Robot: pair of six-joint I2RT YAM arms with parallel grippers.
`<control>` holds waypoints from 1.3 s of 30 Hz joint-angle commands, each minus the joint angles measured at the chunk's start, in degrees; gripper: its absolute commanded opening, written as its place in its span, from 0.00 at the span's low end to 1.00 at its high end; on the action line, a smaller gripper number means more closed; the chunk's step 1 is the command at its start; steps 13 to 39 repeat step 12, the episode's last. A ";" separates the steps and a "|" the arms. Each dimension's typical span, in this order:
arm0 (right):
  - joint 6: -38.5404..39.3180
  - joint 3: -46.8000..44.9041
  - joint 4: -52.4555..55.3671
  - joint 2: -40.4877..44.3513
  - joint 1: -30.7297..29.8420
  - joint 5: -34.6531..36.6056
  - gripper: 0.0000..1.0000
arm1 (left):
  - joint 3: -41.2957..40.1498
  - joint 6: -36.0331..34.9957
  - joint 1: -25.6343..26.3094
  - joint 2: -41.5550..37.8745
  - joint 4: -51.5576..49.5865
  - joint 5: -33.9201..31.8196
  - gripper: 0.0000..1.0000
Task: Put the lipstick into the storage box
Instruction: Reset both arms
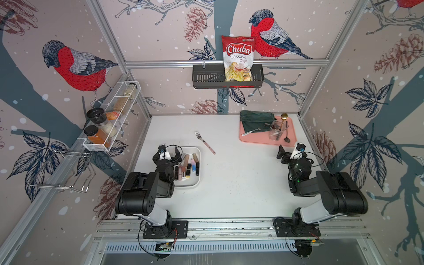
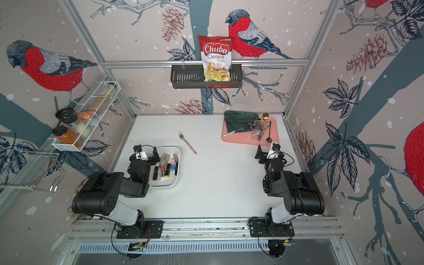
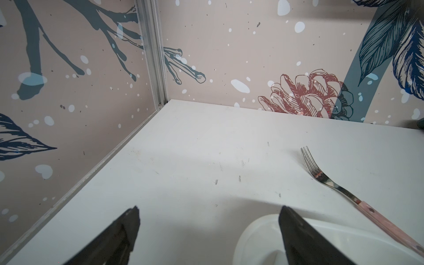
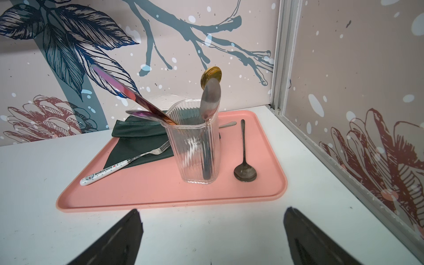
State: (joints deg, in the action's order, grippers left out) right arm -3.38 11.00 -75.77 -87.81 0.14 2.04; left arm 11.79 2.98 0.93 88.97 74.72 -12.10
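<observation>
Fork [image 1: 205,142], pink tray [image 1: 259,140], chips bag [image 1: 238,58].

Walls: pale pink wallpaper [image 1: 160,34] with red bullfinches, pinecones, leaves | Frame: aluminium rails [image 1: 160,64] | Surface: white tabletop [image 1: 241,179] | Shelves: black slatted basket [image 1: 206,79], white wire rack [image 1: 97,145]

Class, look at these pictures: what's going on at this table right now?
Neither robot pincer is holding anything. The left pincer hangs open at the edge of the white storage box, where several lipsticks already lie. The right pincer is open too, facing the pink tray of cutlery. A pink-handled fork lies on the white table beside the box.
</observation>
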 commanded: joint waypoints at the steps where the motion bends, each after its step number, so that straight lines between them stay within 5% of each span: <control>1: -0.14 -0.02 -0.76 0.02 -0.14 0.66 1.00 | -0.06 -0.51 0.10 -0.10 2.51 -0.40 0.98; 39: -0.09 -0.06 -0.82 0.03 -0.22 0.96 1.00 | -0.02 -0.51 0.13 -0.11 2.59 -0.38 0.98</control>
